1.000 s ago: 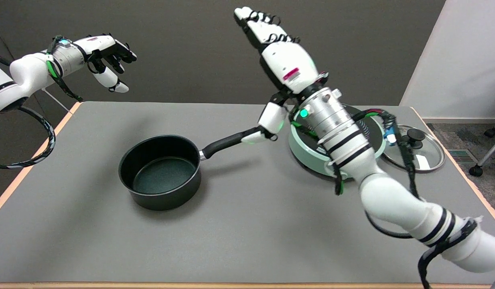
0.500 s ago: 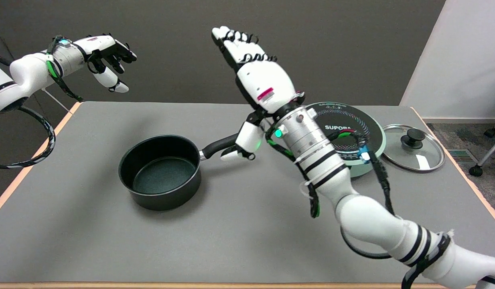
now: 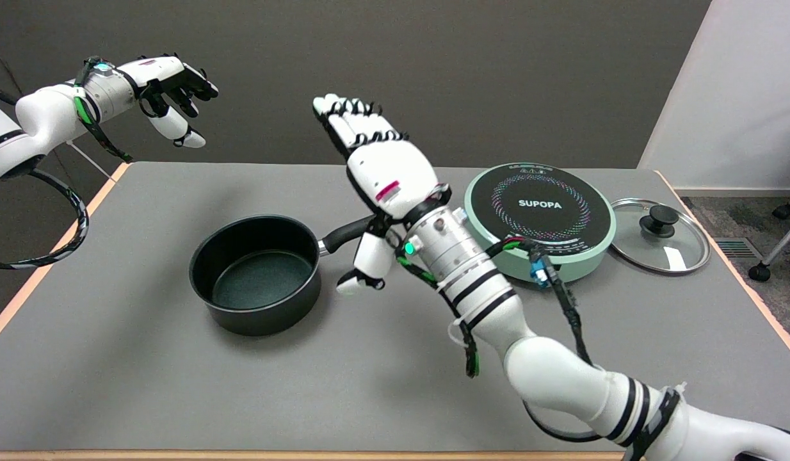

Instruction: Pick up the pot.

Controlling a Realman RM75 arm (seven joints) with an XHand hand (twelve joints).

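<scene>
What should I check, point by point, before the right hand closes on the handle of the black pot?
1. Right hand holds nothing, fingers straight and apart: ok.
2. Black metal pot stands upright on the grey table: ok.
3. Pot's black handle lies between thumb and palm: cannot tell, the hand covers its end.
4. Pot is empty inside: ok.
5. Round green induction cooker stands apart from the hand: ok.
6. Glass lid lies apart from the pot, beside the cooker: ok.

Black pot (empty) stands upright, handle pointing right.
</scene>
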